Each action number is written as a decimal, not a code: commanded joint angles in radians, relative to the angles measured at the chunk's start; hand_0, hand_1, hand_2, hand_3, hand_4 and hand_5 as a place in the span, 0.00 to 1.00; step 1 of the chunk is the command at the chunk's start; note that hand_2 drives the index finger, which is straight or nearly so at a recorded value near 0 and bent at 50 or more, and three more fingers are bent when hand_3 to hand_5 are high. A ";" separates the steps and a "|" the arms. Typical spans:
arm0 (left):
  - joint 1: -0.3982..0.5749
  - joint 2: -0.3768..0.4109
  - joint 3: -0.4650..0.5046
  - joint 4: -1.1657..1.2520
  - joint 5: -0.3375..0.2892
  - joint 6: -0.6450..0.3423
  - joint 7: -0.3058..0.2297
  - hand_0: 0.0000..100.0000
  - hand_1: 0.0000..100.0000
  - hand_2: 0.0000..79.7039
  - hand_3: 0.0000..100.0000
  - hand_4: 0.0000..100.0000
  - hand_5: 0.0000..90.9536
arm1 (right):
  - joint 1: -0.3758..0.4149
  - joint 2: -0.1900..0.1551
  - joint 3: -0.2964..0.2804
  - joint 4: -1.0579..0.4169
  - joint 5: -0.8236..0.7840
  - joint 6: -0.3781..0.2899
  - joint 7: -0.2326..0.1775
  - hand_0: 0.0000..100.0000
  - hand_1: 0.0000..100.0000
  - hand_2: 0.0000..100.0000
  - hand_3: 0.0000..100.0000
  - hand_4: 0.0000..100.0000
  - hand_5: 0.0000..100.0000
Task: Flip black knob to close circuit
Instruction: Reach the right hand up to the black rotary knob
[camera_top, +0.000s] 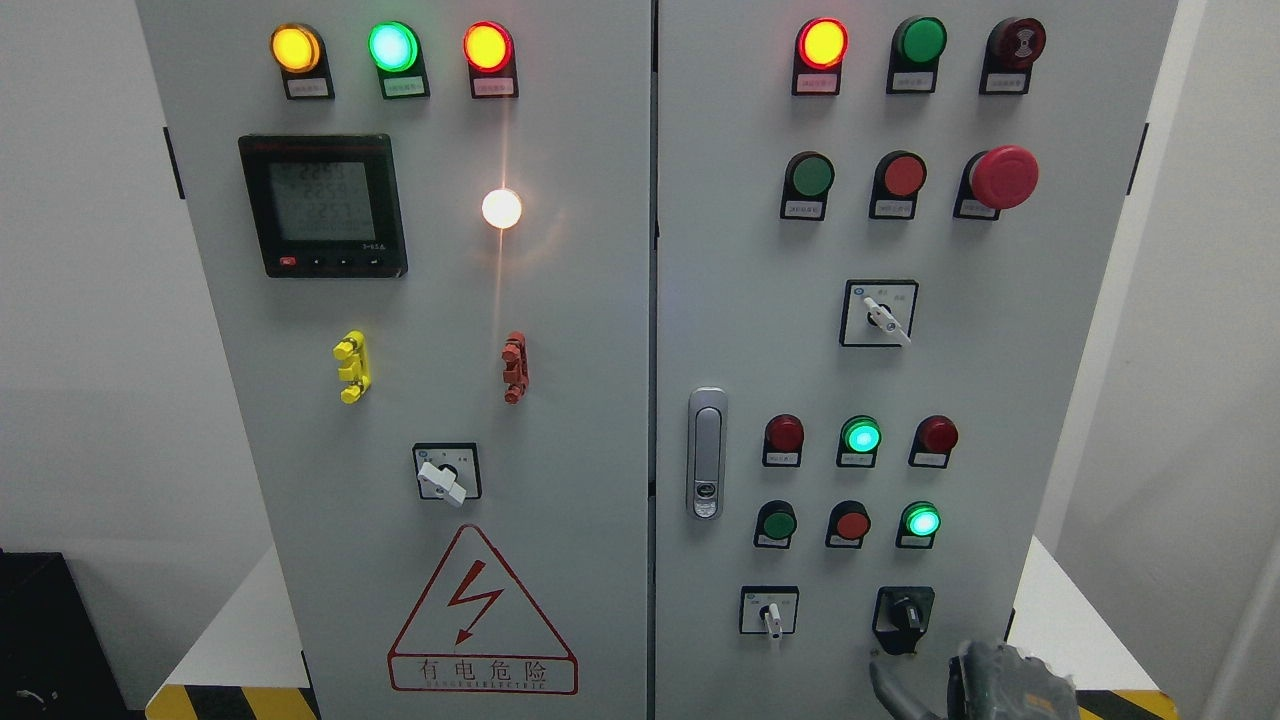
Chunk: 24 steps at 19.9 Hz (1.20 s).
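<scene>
The black knob (903, 620) sat way down at the bottom right of the grey cabinet (600, 330), on the right-hand door, with its handle pointing roughly straight up and down from what I could make out. Just below it and a bit to the right, the right hand (1000, 685) poked in from the bottom edge, dark and mostly cropped, close to the knob but not touching it; honestly couldn't tell whether it was spread wide or curled, too little of it showed. To the left of the knob on the same row was a small switch with a white handle (771, 618) hanging down. Right above were two rows of round buttons, with one green light (861, 436) glowing in the upper row and another lit green one (921, 521) in the lower row, just above the black knob. Higher up was another white-handled switch (880, 315) tilted toward the lower right, and near the top a big red mushroom button (1003, 178). A silver door latch (706, 455) sat by the seam between the doors. Over on the left door there was a digital meter (323, 205), a bright white lamp (501, 208), and a red warning triangle (482, 612) with a lightning bolt at the bottom.
</scene>
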 joint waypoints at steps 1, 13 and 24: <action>0.000 0.000 0.000 0.000 0.000 0.000 0.001 0.12 0.56 0.00 0.00 0.00 0.00 | -0.040 0.004 0.019 0.065 0.024 0.001 -0.001 0.00 0.02 0.92 1.00 0.94 0.90; 0.000 0.000 0.000 0.000 0.000 0.000 0.001 0.12 0.56 0.00 0.00 0.00 0.00 | -0.059 0.005 -0.009 0.069 0.025 -0.001 -0.002 0.00 0.02 0.92 1.00 0.94 0.89; 0.000 0.000 0.000 0.000 0.000 0.000 0.001 0.12 0.56 0.00 0.00 0.00 0.00 | -0.062 0.004 -0.040 0.067 0.027 -0.007 -0.007 0.00 0.03 0.91 1.00 0.94 0.89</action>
